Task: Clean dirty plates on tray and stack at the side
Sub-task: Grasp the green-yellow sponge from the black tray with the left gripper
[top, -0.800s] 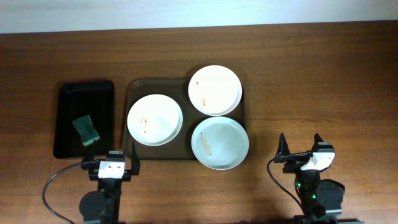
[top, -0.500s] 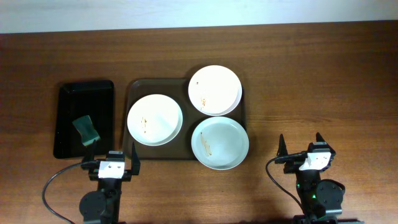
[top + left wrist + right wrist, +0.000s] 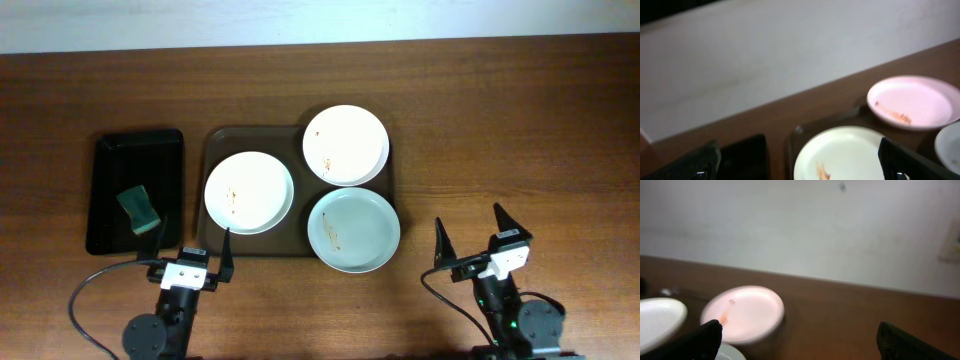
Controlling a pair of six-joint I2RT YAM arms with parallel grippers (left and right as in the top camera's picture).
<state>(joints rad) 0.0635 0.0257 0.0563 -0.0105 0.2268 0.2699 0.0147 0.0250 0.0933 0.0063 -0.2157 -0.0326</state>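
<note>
Three smeared plates lie on the dark-brown tray: a white plate at its left, a white plate at the back right, and a pale bluish plate at the front right, overhanging the rim. My left gripper is open and empty at the tray's front-left corner. My right gripper is open and empty, right of the bluish plate. In the left wrist view the left plate and the back plate show. In the right wrist view the back plate shows.
A narrow black tray stands left of the brown tray and holds a green sponge. The wooden table reaches a pale wall at the back.
Both arms have shifted. The left gripper moved slightly right toward the tray corner. The right gripper lifted and has turned. The plates have not moved.
</note>
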